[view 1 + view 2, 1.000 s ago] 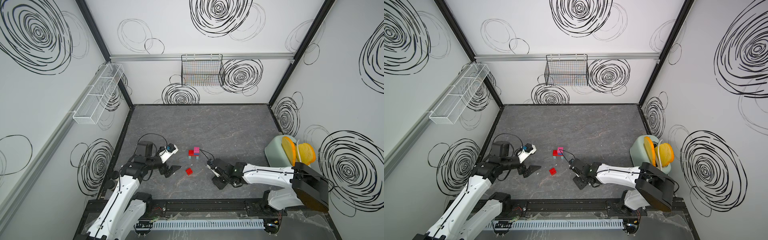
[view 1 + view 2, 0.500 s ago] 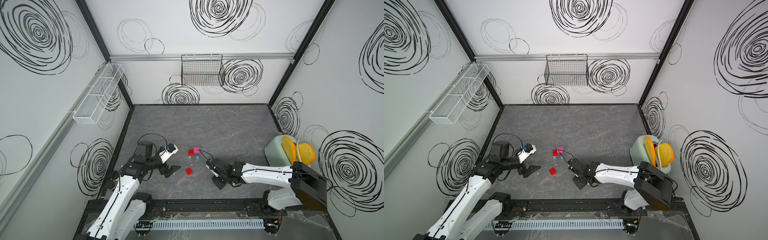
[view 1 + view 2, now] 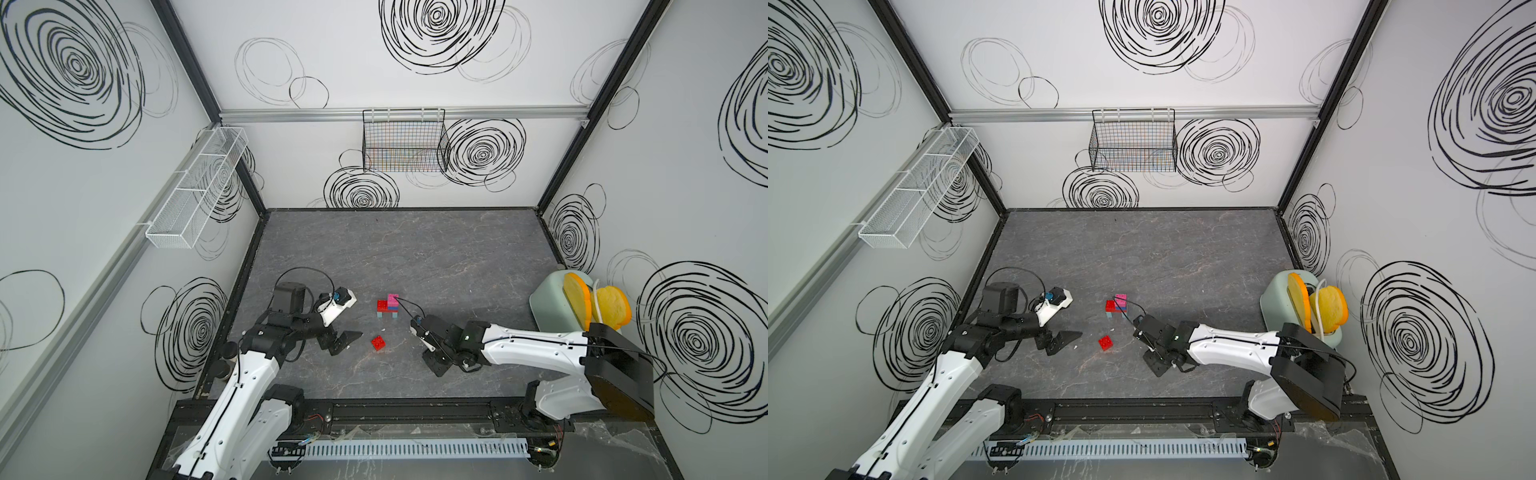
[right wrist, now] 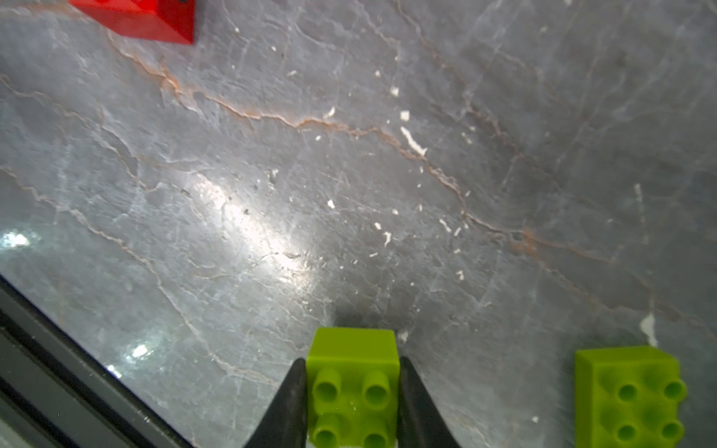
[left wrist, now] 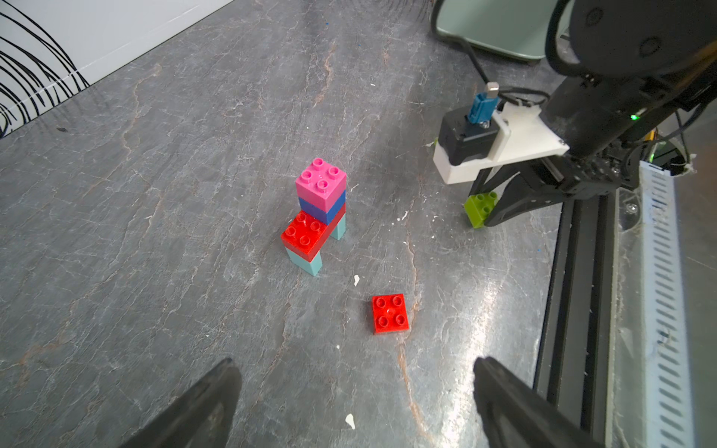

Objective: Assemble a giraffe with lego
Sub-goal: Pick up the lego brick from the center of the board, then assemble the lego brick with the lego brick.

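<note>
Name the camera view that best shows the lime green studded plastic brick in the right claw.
Right wrist view: the lime green studded plastic brick fills the foreground, studs visible, flanked by the right claw. The left wrist view shows it small, partly hidden. Top views hide it under the arm.

Grey marbled surface (image 3: 395, 249), wall fixtures.
Black wire basket (image 3: 405, 141) hung on back wall, white mesh rack (image 3: 195, 191) on left; green toaster (image 3: 550, 307) held two yellow toast slices (image 3: 578, 297).
</note>
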